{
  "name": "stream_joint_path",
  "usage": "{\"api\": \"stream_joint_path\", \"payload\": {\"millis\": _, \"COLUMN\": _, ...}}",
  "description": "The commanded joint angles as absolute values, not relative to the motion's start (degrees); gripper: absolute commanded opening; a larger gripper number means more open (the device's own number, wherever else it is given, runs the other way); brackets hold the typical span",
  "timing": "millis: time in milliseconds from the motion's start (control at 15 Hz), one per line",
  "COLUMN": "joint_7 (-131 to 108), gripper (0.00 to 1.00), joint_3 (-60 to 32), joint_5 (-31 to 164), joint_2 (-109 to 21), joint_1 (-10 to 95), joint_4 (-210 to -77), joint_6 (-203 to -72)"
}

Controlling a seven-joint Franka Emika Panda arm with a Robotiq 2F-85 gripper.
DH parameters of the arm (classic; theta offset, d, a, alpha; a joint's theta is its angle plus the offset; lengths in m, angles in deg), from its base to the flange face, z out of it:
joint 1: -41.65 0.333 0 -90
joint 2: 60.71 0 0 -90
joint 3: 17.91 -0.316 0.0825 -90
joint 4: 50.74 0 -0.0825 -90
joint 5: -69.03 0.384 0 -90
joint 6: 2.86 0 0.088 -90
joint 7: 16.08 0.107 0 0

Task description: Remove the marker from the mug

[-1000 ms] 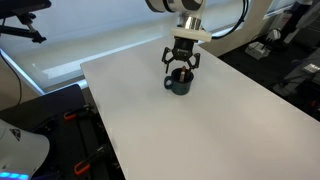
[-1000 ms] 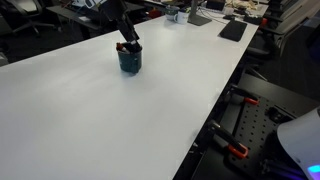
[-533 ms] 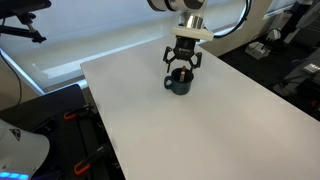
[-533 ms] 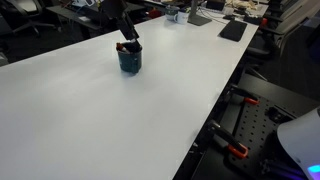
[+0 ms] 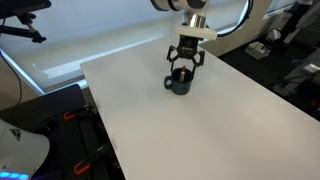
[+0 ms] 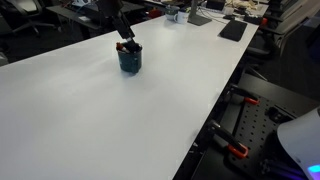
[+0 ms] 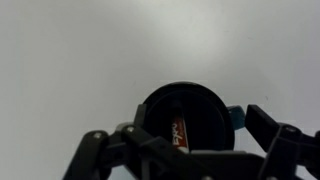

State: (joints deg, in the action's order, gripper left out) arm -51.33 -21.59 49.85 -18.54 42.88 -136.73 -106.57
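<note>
The dark mug (image 5: 180, 85) stands on the white table (image 5: 200, 130) near its far end, also in the exterior view from the other side (image 6: 130, 61). The reddish-orange marker (image 7: 176, 129) leans inside the mug (image 7: 190, 110); its tip shows at the rim (image 6: 129, 47). My gripper (image 5: 183, 66) hangs right over the mug, open, its fingers spread to either side of the rim. In the wrist view the gripper (image 7: 182, 150) frames the mug's mouth, and the handle (image 7: 235, 116) points right. Nothing is held.
The table edge (image 6: 215, 110) drops off near black clamps with orange handles (image 6: 236, 150). Cluttered desks and cables (image 6: 215, 15) stand behind. Dark equipment (image 5: 60, 120) sits beside the table's near corner.
The gripper has shifted slightly above the mug, jaws still open. Mug and marker have not moved.
</note>
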Motion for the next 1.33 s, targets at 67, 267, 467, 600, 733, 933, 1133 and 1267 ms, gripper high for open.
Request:
{"api": "stream_joint_path", "payload": {"millis": 67, "joint_7": -56.08, "gripper": 1.0, "joint_3": -22.28, "joint_5": 49.76, "joint_2": -14.26, "joint_1": 42.9, "joint_4": -130.5, "joint_6": -103.06}}
{"api": "stream_joint_path", "payload": {"millis": 267, "joint_7": -54.89, "gripper": 1.0, "joint_3": -21.81, "joint_5": 49.88, "joint_2": -15.05, "joint_1": 42.98, "joint_4": -132.61, "joint_6": -105.22}}
{"api": "stream_joint_path", "payload": {"millis": 467, "joint_7": -55.17, "gripper": 1.0, "joint_3": -21.8, "joint_5": 49.89, "joint_2": -14.46, "joint_1": 43.0, "joint_4": -131.95, "joint_6": -105.05}}
{"api": "stream_joint_path", "payload": {"millis": 600, "joint_7": -54.74, "gripper": 1.0, "joint_3": -21.7, "joint_5": 49.96, "joint_2": -14.43, "joint_1": 43.02, "joint_4": -131.75, "joint_6": -105.02}}
{"api": "stream_joint_path", "payload": {"millis": 733, "joint_7": -54.72, "gripper": 1.0, "joint_3": -21.64, "joint_5": 49.73, "joint_2": -14.07, "joint_1": 43.32, "joint_4": -130.94, "joint_6": -104.41}}
{"api": "stream_joint_path", "payload": {"millis": 933, "joint_7": -54.21, "gripper": 1.0, "joint_3": -21.44, "joint_5": 49.21, "joint_2": -13.26, "joint_1": 44.26, "joint_4": -129.15, "joint_6": -103.14}}
{"api": "stream_joint_path", "payload": {"millis": 1133, "joint_7": -54.0, "gripper": 1.0, "joint_3": -21.28, "joint_5": 48.45, "joint_2": -12.54, "joint_1": 45.53, "joint_4": -127.35, "joint_6": -102.32}}
{"api": "stream_joint_path", "payload": {"millis": 1267, "joint_7": -53.69, "gripper": 1.0, "joint_3": -21.12, "joint_5": 47.91, "joint_2": -11.66, "joint_1": 46.55, "joint_4": -125.71, "joint_6": -101.11}}
